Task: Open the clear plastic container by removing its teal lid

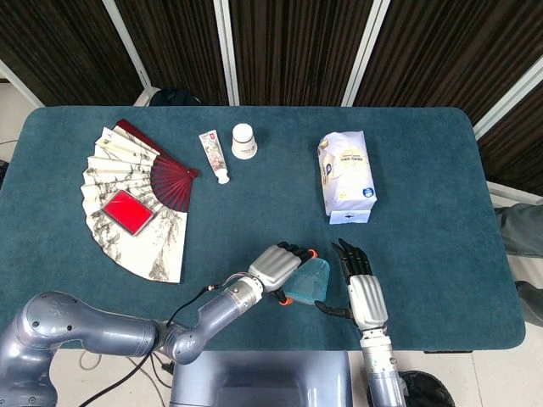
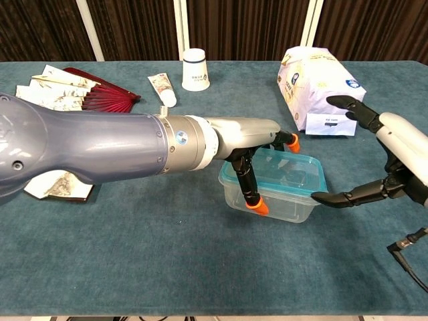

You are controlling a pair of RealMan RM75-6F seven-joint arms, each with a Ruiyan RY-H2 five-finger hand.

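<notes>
Currently left hand [image 2: 257, 157] grips the container [image 2: 273, 190] beneath its teal lid [image 2: 284, 170], right hand [image 2: 374, 160] spread empty just beside; weak bracing risks container lifting with lid.

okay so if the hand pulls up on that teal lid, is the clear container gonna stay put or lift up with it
The clear container looks empty and thin-walled, so probably light and apt to lift with the teal lid. The left hand grips it; the right hand is open beside it, not bracing.
</notes>
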